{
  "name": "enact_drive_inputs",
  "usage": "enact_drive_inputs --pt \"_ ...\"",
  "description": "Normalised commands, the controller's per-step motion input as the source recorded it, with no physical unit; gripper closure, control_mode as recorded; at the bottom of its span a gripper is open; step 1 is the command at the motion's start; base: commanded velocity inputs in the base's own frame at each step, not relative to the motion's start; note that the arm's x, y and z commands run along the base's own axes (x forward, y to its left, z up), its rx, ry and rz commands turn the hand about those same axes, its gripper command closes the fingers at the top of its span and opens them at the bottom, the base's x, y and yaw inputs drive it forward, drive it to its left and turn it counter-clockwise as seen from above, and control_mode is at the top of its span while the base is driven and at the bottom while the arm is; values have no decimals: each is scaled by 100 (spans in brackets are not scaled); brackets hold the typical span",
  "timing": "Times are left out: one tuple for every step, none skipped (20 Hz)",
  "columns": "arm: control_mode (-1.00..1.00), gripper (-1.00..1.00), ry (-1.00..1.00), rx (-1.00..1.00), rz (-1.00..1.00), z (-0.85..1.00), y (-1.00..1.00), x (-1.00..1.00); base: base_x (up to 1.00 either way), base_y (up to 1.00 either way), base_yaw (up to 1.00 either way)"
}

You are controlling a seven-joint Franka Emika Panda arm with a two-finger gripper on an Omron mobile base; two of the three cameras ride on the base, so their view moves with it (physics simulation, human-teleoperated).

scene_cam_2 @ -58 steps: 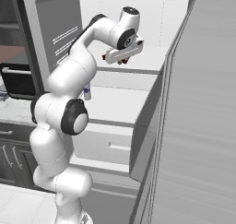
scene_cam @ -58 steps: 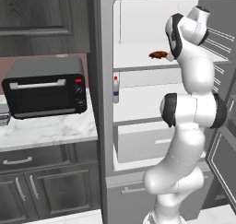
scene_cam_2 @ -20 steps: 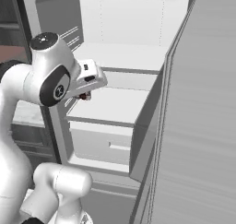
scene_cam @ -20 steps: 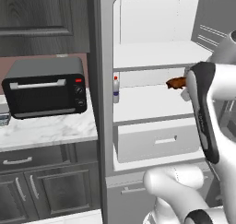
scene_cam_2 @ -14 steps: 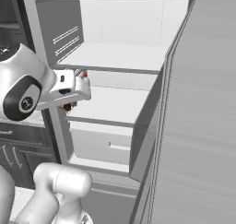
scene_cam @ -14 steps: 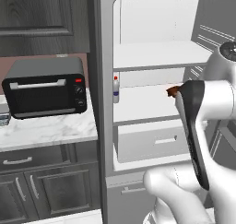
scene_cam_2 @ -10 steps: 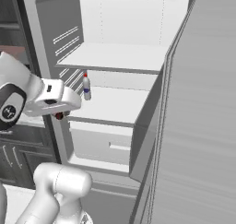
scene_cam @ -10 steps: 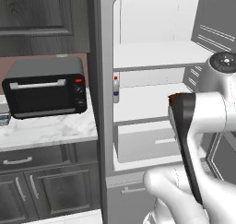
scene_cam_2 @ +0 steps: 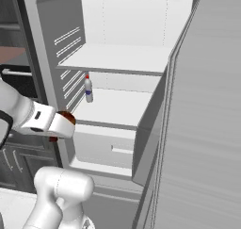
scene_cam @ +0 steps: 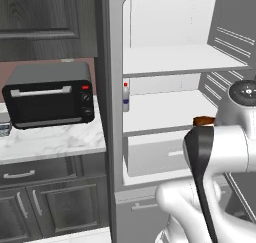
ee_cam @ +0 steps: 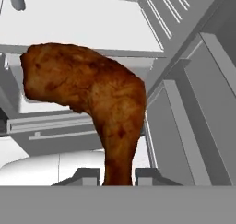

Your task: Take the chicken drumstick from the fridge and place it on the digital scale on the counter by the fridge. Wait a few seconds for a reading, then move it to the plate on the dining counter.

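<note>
I see the fridge standing open, with two white shelves and a white drawer below them. The upper shelf is bare. On the lower shelf a small bottle stands upright at the left wall, back from the front edge. Left of the fridge, the marble counter carries a black toaster oven, set back against the wall.

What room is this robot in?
A kitchen, most likely: an open fridge with white shelves, a black toaster oven on a marble counter, and dark cabinets below.
</note>
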Motion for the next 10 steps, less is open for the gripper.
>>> enact_drive_inputs --pt "-100 100 0 13 0 -38 -11 -1 0 0 0" --pt "-100 100 0 13 0 -32 -11 0 0 0 0" --pt "-100 100 0 13 3 -30 -9 0 0 0 0" --pt "-100 100 0 13 4 -27 -6 0 0 0 0" --pt "-100 100 0 12 4 -26 -8 0 0 0 0" --pt "-100 100 0 11 5 -23 -8 0 0 0 0" --pt "-100 100 0 9 5 -18 -9 0 0 0 0" --pt "-100 100 0 7 5 -16 -6 0 0 0 0" --pt "-100 100 0 7 5 -17 -4 0 0 0 0" --pt "-100 100 0 7 4 -17 -1 0 0 0 0"
